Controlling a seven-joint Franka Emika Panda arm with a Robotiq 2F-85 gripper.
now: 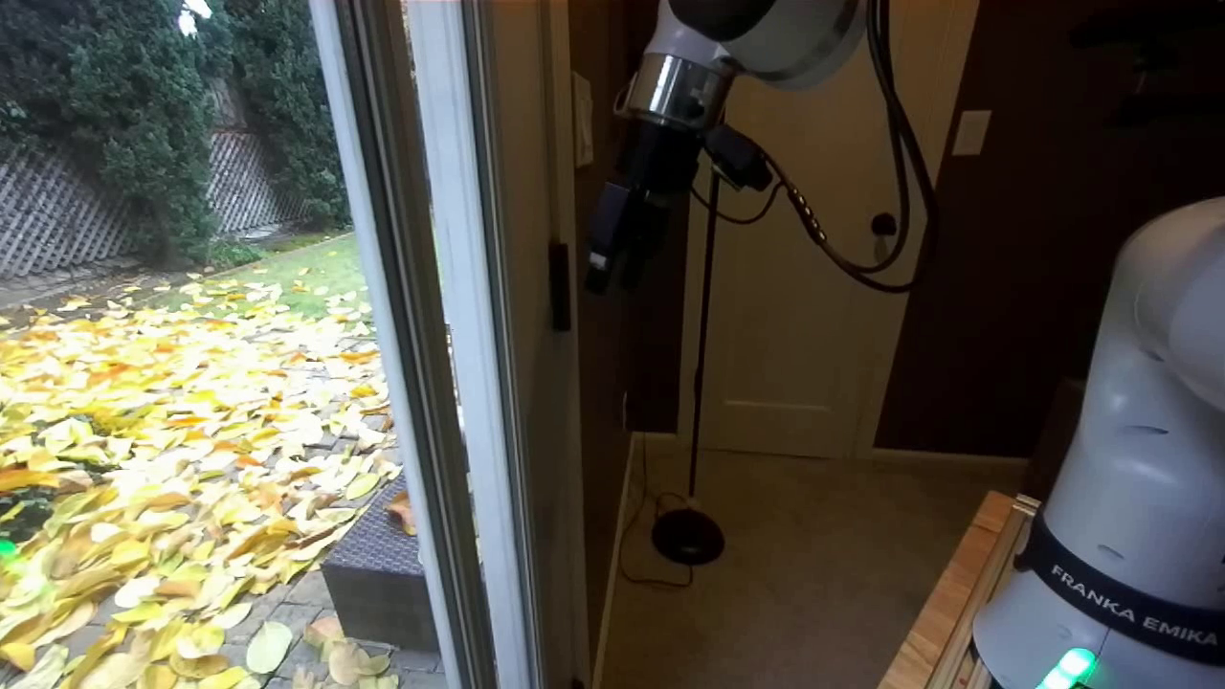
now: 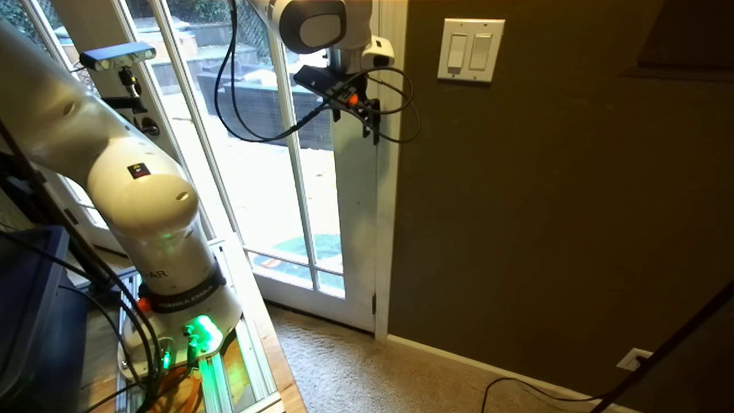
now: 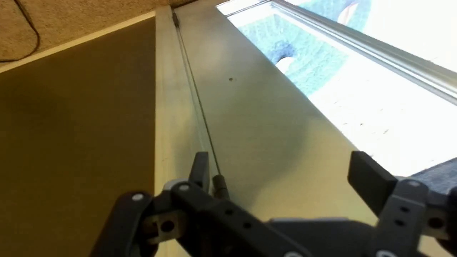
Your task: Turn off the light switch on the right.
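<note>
A white double switch plate (image 2: 469,53) is on the brown wall, right of the door frame. It has a left rocker (image 2: 457,51) and a right rocker (image 2: 480,51); I cannot tell which is on. The plate also shows nearly edge-on in an exterior view (image 1: 582,120). The switches are out of the wrist view. My gripper (image 2: 356,127) points down in front of the door's hinge edge, left of and lower than the plate, apart from it. It also shows in an exterior view (image 1: 613,279). In the wrist view its fingers (image 3: 280,160) are wide apart with nothing between them.
A glass-paned door (image 2: 358,201) and its frame (image 2: 389,201) stand beside the wall. A door hinge (image 3: 220,184) shows near one finger. A lamp pole (image 1: 706,325) stands behind the gripper. Loose cables (image 2: 252,137) hang from the arm. A single switch plate (image 1: 971,132) is on the far wall.
</note>
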